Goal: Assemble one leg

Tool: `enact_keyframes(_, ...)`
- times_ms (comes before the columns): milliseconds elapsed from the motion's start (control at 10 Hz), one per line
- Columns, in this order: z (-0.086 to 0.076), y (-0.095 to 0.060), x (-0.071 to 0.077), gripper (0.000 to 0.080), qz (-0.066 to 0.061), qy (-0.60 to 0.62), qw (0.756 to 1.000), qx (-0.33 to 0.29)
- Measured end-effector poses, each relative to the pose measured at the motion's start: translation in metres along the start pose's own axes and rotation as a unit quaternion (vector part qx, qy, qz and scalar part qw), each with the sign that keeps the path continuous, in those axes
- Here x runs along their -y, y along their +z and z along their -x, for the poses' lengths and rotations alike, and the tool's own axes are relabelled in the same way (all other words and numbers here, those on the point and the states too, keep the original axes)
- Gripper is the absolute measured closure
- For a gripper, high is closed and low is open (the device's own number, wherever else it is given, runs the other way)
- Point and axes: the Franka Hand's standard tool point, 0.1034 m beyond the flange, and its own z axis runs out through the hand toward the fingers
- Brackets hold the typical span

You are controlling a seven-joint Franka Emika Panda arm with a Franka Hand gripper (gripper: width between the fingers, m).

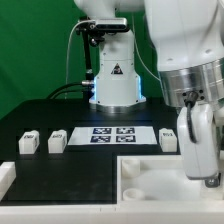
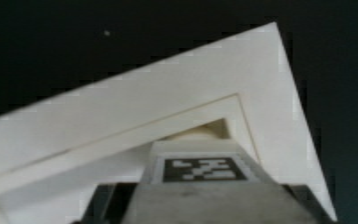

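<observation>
Pincer (image 1: 203, 140) at the exterior view's right, low over the white tray (image 1: 160, 185), starting to open around 1 leg (image 2: 204, 168). Wrist view: the leg's black-and-white tag faces the camera, with dark fingers (image 2: 108, 200) on both sides of the block. The tray's corner sits right behind the leg, with a raised rim and an inner step; whether the leg touches the tray, cannot tell.

Black surface (image 1: 60, 115) carries 3 more white legs: 2 near the exterior view's left (image 1: 29, 142) (image 1: 58, 140), just beside each other, and 1 at the right (image 1: 169, 138), close to the pincer. The marker board (image 1: 112, 135) lies flat between them, 4 tags showing. Another white part (image 1: 5, 176) sits at the left edge, cropped. The robot base (image 1: 115, 75) stands at the back, glowing blue at its foot. Green backdrop (image 1: 30, 50) behind.
</observation>
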Motion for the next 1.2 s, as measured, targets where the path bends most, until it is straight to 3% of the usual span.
enact_keyframes(100, 0.001, 0.0, 0.0, 0.0499, 0.0, -0.008, 1.0, 0.0)
enact_keyframes(200, 0.001, 0.0, -0.001, 0.028, 0.001, -0.019, 1.0, 0.0)
enact_keyframes(300, -0.003, -0.001, -0.003, 0.019, 0.014, -0.109, 0.994, 0.002)
enact_keyframes(500, 0.0, -0.009, -0.006, 0.0161, 0.051, -0.277, 0.96, 0.009)
enact_keyframes(600, -0.001, -0.008, -0.003, 0.0152, 0.045, -0.314, 0.948, 0.007)
enact_keyframes(800, -0.002, -0.008, -0.004, 0.0152, 0.045, -0.395, 0.917, 0.01)
enact_keyframes(900, -0.003, -0.009, -0.004, 0.015, 0.051, -0.469, 0.881, 0.004)
enact_keyframes(1000, 0.001, -0.011, -0.002, 0.015, 0.059, -0.555, 0.83, -0.016)
enact_keyframes(1200, 0.001, -0.012, 0.002, 0.015, 0.046, -0.671, 0.74, -0.023)
